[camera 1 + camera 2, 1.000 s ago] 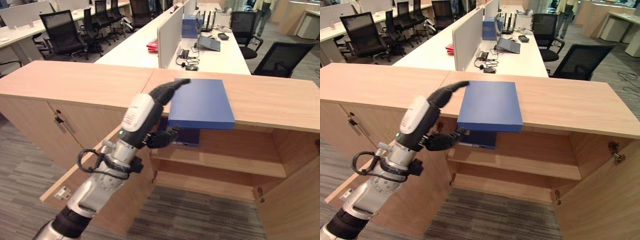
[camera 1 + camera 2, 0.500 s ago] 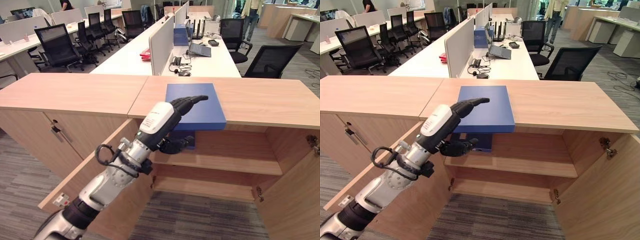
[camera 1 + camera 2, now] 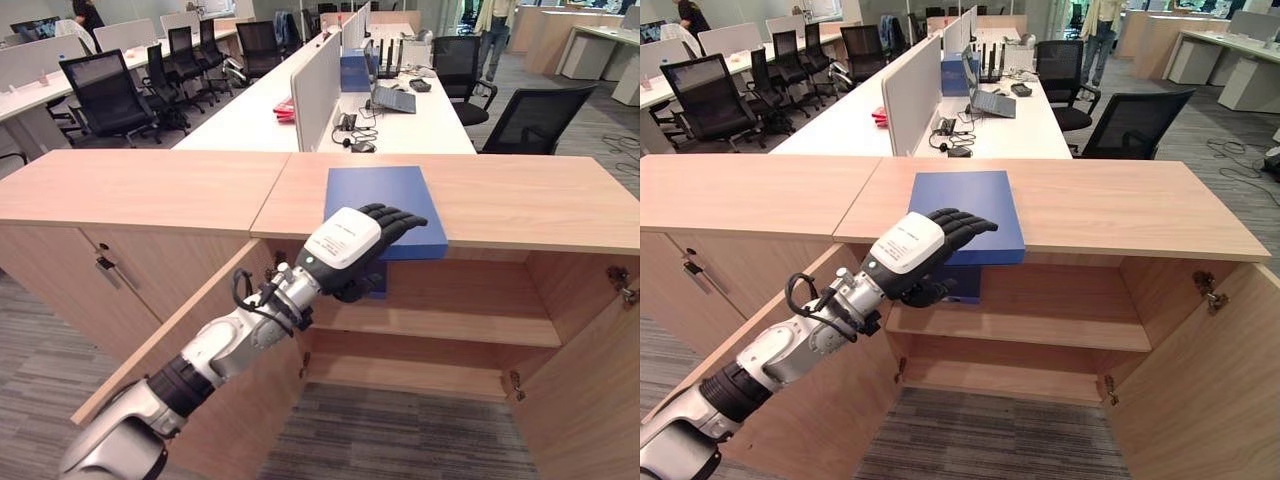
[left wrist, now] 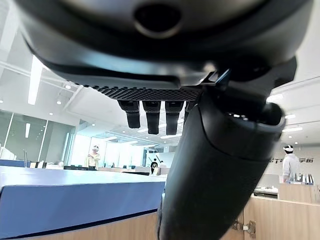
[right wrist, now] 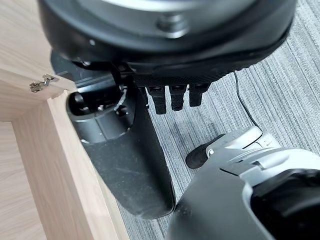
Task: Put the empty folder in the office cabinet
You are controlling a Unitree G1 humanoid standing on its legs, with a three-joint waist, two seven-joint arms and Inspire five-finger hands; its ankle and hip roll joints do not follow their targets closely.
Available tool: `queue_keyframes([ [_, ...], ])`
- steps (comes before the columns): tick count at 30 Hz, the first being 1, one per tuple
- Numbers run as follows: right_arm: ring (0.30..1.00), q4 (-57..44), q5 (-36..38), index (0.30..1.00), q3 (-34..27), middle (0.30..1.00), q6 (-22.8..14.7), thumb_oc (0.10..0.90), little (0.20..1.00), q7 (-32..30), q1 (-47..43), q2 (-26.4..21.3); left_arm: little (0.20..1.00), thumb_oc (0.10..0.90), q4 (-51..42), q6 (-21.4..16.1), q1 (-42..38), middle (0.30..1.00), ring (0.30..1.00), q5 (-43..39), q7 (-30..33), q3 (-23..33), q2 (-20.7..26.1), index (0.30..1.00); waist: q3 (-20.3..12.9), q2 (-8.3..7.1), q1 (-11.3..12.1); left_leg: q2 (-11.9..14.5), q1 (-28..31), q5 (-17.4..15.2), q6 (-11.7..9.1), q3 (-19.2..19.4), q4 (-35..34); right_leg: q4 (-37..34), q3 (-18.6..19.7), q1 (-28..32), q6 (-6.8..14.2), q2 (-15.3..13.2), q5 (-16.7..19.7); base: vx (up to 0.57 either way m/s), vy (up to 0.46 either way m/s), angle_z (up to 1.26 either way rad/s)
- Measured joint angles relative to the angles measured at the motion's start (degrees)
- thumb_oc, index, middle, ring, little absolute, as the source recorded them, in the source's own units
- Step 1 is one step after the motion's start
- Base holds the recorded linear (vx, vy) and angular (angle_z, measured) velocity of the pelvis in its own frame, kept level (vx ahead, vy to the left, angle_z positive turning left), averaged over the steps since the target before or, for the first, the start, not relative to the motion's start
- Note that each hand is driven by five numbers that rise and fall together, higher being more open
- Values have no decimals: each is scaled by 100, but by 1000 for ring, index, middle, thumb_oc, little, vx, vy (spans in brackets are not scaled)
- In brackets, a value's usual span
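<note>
The blue folder [image 3: 385,195] lies flat on the wooden cabinet top [image 3: 150,185], its near edge sticking out over the open compartment. My left hand [image 3: 350,240] is at the folder's near left corner, palm down, fingers straight over the top face and the thumb below the overhanging edge. In the left wrist view the fingers [image 4: 152,115] hover above the folder [image 4: 75,200] and are not closed on it. My right hand [image 5: 125,150] hangs relaxed and empty over the carpet beside a cabinet door.
The cabinet stands with both doors open: left door [image 3: 200,330], right door [image 3: 590,400]. Its inner shelf [image 3: 450,325] carries a dark blue item [image 3: 375,282] right under the folder. Desks and office chairs stand behind the cabinet.
My left hand has turned from edge-on beside the folder to palm-down over its near left corner. The folder has not moved on the cabinet top. The camera has shifted.
</note>
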Motion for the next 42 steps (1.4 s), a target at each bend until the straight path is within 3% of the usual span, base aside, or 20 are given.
queue_keyframes([
  [6, 900, 3, 7, 900, -2, 900, 1, 800, 900, -5, 8, -5, 900, 800, 235, 15, -135, 900, 900, 184, 1, -228, -222, 900, -18, 28, -33, 0, 4, -2, 1, 14, 0, 0, 19, -4, 6, -1, 4, 1, -3, -1],
  [30, 900, 123, 72, 900, 90, 900, -9, 800, 900, -12, -4, -14, 900, 800, 1984, 684, -744, 900, 900, 1094, 454, -574, -633, 900, -53, 76, -183, 24, 25, -41, 31, 162, 1, 1, 158, -27, 8, 21, 11, 2, -4, -3],
  [42, 900, 120, 177, 900, 213, 900, -16, 800, 900, -18, -10, -26, 900, 800, 2050, 768, -810, 900, 900, 1135, 502, -615, -666, 900, -53, 77, -188, 51, 67, -82, 39, 251, -9, 0, 249, -7, 4, 47, 8, 11, 4, -4],
])
